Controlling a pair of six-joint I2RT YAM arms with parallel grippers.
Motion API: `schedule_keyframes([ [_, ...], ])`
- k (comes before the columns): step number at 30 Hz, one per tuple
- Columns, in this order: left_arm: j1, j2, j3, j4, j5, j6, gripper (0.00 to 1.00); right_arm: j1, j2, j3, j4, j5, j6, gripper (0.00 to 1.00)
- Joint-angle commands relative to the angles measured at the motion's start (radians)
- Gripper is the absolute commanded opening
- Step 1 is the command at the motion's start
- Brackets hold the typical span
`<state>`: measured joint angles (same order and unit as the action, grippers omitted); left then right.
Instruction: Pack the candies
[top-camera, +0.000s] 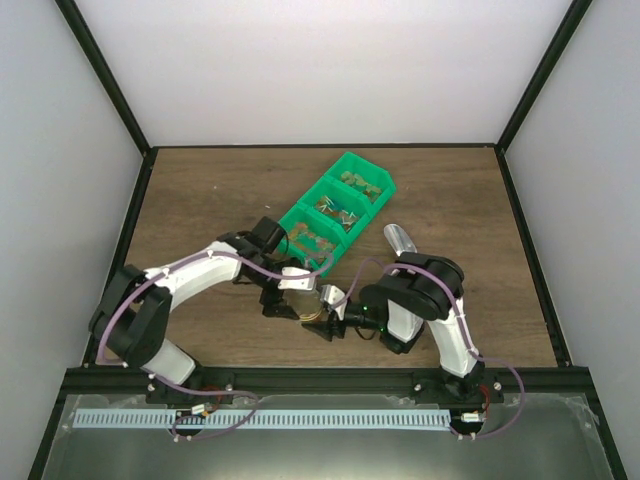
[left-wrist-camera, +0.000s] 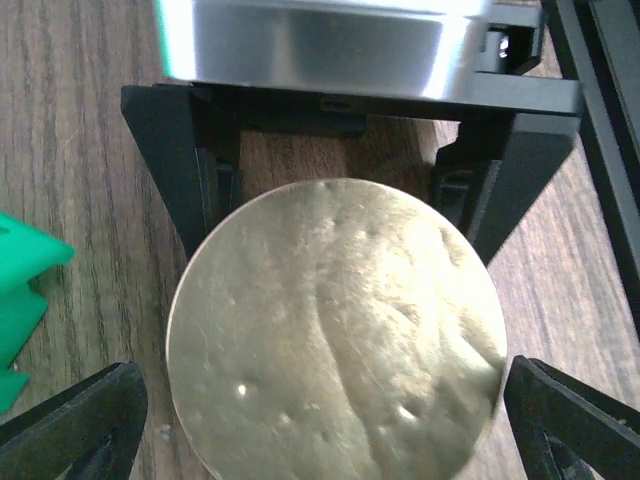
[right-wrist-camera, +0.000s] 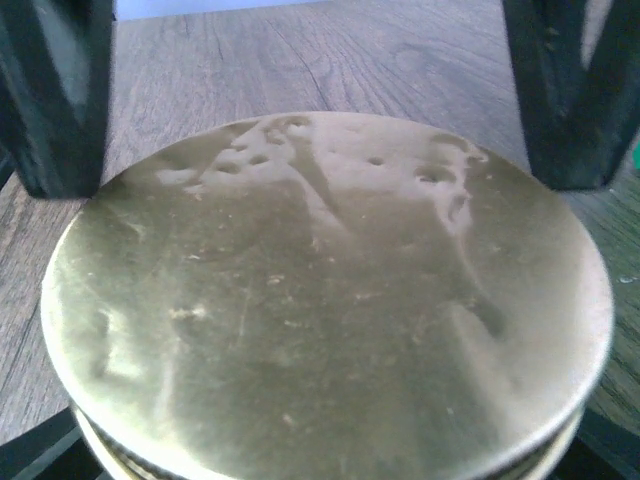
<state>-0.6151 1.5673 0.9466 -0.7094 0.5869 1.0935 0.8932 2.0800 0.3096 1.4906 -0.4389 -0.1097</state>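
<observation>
Candies (top-camera: 335, 208): small mixed pieces lying in all three compartments of the green bin (top-camera: 372, 169), which sits slantwise at the middle of the table (top-camera: 200, 200), beyond both grippers; colours too small to sort from the top view

Green bin: one corner also shows at the left edge of the left wrist view, near the jar but apart from it

Lidded jar (right-wrist-camera: 320, 300): upright on the wood in front of the bin's near end, between the two arms; round gold lid (left-wrist-camera: 335, 330) on, dented and scuffed; body hidden under the lid, contents cannot be told

Right gripper (right-wrist-camera: 320, 465): fingers closed against the jar from both sides just below the lid rim, holding it

Left gripper (left-wrist-camera: 325, 415): faces the right one across the jar; fingers (left-wrist-camera: 80, 420) spread wide, one on each side of the lid, a strip of bare wood showing between the left tip and the rim; grips nothing

Metal scoop (top-camera: 398, 238): lies on the table to the right of the bin's near end, just beside the right arm, touched by neither gripper
</observation>
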Motion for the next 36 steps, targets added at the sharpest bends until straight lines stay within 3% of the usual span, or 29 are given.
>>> schedule_keyframes([
  [1,0.014,-0.109,-0.067,0.048,0.075,-0.116,1.0,0.018,0.028,0.009,-0.021,0.064,0.015,0.63],
  [11,0.001,-0.199,-0.162,0.408,-0.081,-0.733,1.0,0.019,0.04,0.045,-0.076,0.299,0.119,0.65],
  [17,-0.03,-0.252,-0.256,0.572,-0.188,-0.904,1.0,0.018,0.022,0.014,-0.063,0.332,0.132,0.65],
  [29,-0.082,-0.187,-0.229,0.566,-0.233,-0.911,1.0,0.018,0.006,-0.001,-0.087,0.335,0.139,0.65],
  [36,-0.084,-0.177,-0.203,0.468,-0.223,-0.835,1.0,0.018,0.009,-0.001,-0.051,0.27,0.109,0.64],
])
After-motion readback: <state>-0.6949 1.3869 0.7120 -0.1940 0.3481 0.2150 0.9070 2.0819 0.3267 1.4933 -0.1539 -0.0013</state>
